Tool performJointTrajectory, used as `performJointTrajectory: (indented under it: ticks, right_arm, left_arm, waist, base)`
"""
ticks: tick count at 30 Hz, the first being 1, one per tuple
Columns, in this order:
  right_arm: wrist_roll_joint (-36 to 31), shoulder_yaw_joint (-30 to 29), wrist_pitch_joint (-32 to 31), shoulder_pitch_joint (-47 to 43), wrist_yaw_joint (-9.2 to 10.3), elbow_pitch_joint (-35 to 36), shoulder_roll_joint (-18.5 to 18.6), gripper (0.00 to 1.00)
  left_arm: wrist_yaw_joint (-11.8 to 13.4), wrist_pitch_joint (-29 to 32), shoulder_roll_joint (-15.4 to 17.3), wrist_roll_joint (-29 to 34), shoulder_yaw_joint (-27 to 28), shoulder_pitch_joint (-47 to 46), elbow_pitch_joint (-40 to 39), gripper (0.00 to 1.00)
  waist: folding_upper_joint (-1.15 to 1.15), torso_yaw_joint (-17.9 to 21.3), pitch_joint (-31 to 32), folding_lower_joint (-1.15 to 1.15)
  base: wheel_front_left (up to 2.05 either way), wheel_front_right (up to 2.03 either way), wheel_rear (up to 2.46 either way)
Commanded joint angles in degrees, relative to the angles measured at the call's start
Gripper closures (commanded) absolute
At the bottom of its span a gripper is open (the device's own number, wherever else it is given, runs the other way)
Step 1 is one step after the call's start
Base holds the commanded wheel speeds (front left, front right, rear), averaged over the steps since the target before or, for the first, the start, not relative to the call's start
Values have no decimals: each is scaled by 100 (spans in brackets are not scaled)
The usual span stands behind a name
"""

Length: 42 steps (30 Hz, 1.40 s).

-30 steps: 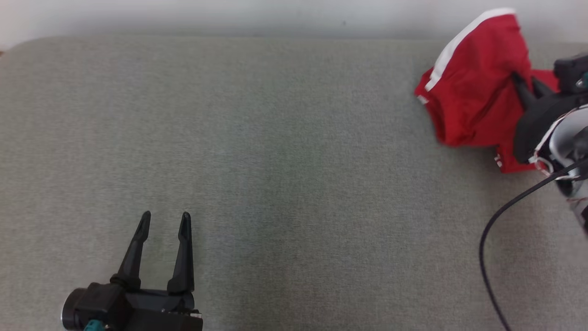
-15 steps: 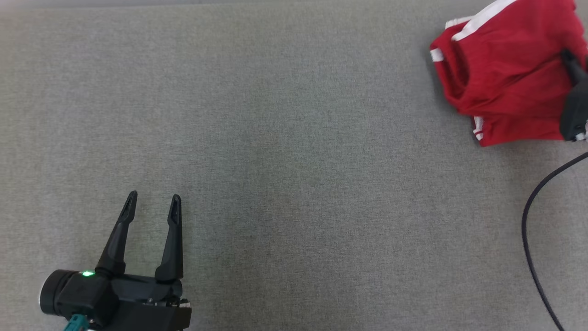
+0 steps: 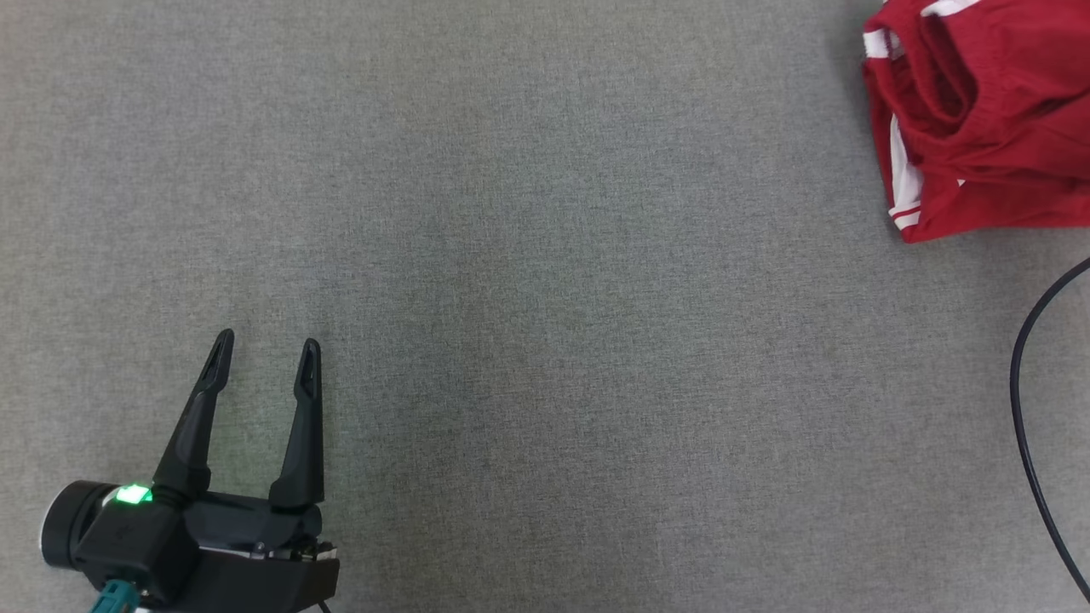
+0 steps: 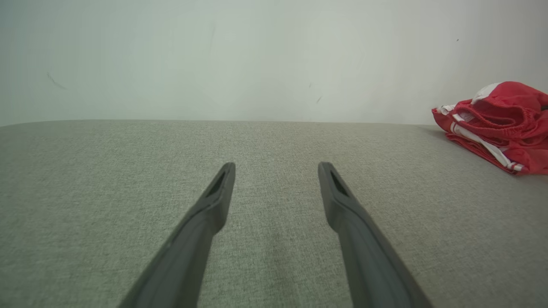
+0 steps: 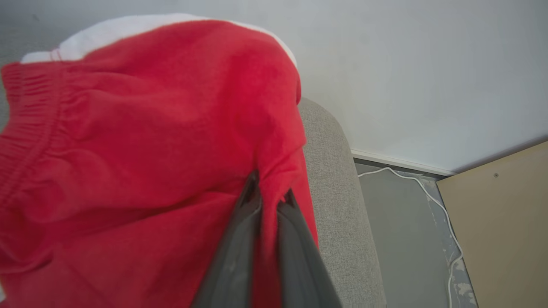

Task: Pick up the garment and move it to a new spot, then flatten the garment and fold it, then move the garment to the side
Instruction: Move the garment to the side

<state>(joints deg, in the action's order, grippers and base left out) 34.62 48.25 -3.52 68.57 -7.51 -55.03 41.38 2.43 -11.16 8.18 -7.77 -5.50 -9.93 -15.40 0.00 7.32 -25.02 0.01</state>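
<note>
The garment [image 3: 979, 128] is red with white stripes, bunched at the far right corner of the grey cushion [image 3: 545, 255]; it also shows at the right edge of the left wrist view [image 4: 501, 124]. In the right wrist view my right gripper [image 5: 267, 196] is shut, pinching a fold of the garment's red cloth [image 5: 128, 149] between its dark fingers. My left gripper [image 3: 264, 353] stands open at the lower left, far from the garment, with nothing between its fingers [image 4: 214, 205].
A black cable [image 3: 1030, 426] curves down the right edge over the cushion. Past the cushion's rounded end lie grey floor with a white cord [image 5: 432, 201] and a tan board [image 5: 501, 222]. A pale wall [image 4: 257, 55] runs behind the cushion.
The head camera has tilted down, so the wall and my right gripper have left that view. The garment looks reshaped, pulled up and to the right.
</note>
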Motion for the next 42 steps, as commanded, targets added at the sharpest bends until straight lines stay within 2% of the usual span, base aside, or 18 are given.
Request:
performJointTrajectory:
  ticks: [1, 5, 6, 7, 8, 16, 21, 27, 34, 38, 42]
  right_arm:
    - [61, 60, 68, 16, 3, -100, 22, 100]
    - [144, 121, 123, 54, 3, -321, -28, 100]
    - [162, 137, 109, 66, 3, -376, -59, 87]
    - [161, 149, 121, 103, 3, -439, -65, 55]
    - [129, 172, 147, 137, 3, -484, -73, 0]
    - [-36, 225, 484, 366, 3, -853, -141, 0]
    - [381, -74, 949, 301, 3, -821, -369, 0]
    - [700, -151, 1524, 18, 3, -415, -535, 0]
    - [945, -299, 1803, -455, 3, 284, -651, 0]
    - [926, -633, 1868, -885, 3, 710, -766, 0]
    - [541, -1389, 1875, -1454, 3, 1349, -1026, 0]
  left_arm:
    - [16, 15, 32, 28, 17, -51, -38, 0]
    - [27, 20, 58, 1, 28, -79, -13, 0]
    - [38, 20, 58, -1, 29, -85, -12, 0]
    - [45, 21, 57, -2, 27, -86, -17, 0]
    - [57, 21, 58, 1, 25, -81, -19, 0]
    - [94, -24, 46, -57, 29, -24, 91, 0]
    - [107, -115, -14, -162, 26, 59, 319, 0]
    - [140, -259, -87, -299, 82, 208, 609, 0]
    - [173, -329, -125, -400, 169, 349, 839, 0]
    - [225, -361, -174, -448, 219, 445, 890, 0]
    - [273, -378, -193, -470, 249, 556, 878, 0]
  waist:
    - [0, -10, -23, -1]
    - [0, -39, -16, -1]
    - [0, -43, -15, -1]
    - [0, -45, -19, -1]
    - [0, -47, -21, -1]
    - [0, -57, 58, -1]
    - [0, -65, 281, -1]
    - [0, -70, 658, -1]
    - [0, -90, 1041, -1]
    - [0, -94, 1231, -1]
    - [0, -48, 1370, -1]
  base:
    - [0, 0, 0]
    - [0, 0, 0]
    - [0, 0, 0]
    - [0, 0, 0]
    - [0, 0, 0]
    - [0, 0, 0]
    - [0, 0, 0]
    - [0, 0, 0]
    - [0, 0, 0]
    - [0, 0, 0]
    - [0, 0, 0]
